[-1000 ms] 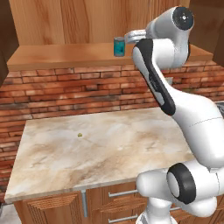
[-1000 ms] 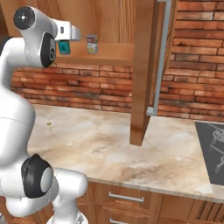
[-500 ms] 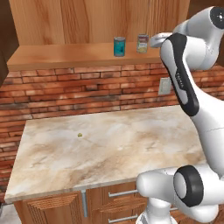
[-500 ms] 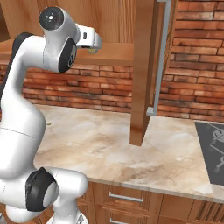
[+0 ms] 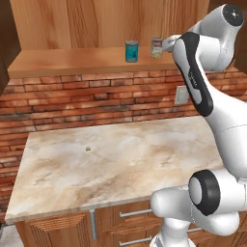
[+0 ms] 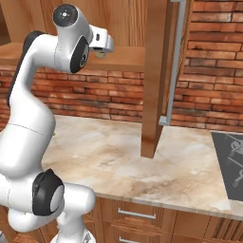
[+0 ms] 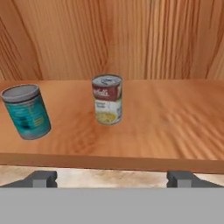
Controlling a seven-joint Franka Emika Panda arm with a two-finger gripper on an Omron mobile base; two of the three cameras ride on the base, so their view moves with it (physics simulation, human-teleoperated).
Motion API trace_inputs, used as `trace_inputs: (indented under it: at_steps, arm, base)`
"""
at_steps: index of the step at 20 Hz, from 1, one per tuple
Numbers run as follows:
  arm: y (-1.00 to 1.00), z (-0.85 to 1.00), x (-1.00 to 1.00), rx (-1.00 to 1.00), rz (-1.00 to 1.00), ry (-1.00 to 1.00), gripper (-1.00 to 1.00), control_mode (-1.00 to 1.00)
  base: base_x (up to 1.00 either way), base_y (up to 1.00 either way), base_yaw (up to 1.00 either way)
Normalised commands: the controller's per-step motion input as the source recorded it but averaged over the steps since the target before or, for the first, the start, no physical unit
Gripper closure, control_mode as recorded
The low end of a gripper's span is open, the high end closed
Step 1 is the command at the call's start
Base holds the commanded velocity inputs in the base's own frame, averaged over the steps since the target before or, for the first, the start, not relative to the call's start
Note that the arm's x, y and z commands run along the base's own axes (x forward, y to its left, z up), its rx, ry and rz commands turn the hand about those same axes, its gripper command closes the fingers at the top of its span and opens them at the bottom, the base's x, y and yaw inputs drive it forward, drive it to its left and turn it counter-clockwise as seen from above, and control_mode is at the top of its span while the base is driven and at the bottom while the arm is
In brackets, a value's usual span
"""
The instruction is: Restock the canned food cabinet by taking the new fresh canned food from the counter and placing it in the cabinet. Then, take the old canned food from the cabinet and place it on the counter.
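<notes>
**Teal can shelved, jaws spread and turned to the old can**

The jaws [image 7: 112, 178] stand wide apart with nothing between them; in the hand view the two dark fingertips [image 7: 41, 178] rise at the bottom edge, far left and far right, just short of the shelf's front lip. A second ago the hand was close against the teal can, hiding the other one; since then the arm has swung away toward the right of the left base view and the jaws have eased fully open. That reads to me as the first half of the job done: the new fresh canned food [image 7: 26, 111] stands upright on the cabinet [image 7: 166, 131] shelf, let go.

What sits nearest the middle of the hand view is the old canned food [image 7: 107, 99], upright, pale label with a red band, a little left of centre and higher in the frame than the fingertips, so further back on the board. It is apart from the jaws, not touched. The teal can stands to its left, clearly separate from it.

In the left base view both cans show at the upper middle, the teal one [image 5: 131, 51] left, the old can [image 5: 157, 48] right, just beside the hand. Below, the counter [image 5: 120, 164] is where the old can has to end up.
</notes>
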Motion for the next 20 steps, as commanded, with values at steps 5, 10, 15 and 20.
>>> trace_inputs:
  at_steps: [5, 10, 15, 20]
  arm:
    - [0.00, -0.14, 0.47, 0.00, -0.02, 0.00, -1.00, -1.00]
    - [0.00, -0.04, 0.43, 0.00, -0.01, 0.00, -1.00, -1.00]
    - [0.04, 0.00, 0.34, 0.00, 0.00, 0.00, -1.00, -1.00]
    - [0.04, 0.00, 0.27, 0.00, 0.00, 0.00, -1.00, -1.00]
  base:
    - [0.00, 0.00, 0.00]
    - [0.00, 0.00, 0.00]
    - [0.00, 0.00, 0.00]
    - [0.00, 0.00, 0.00]
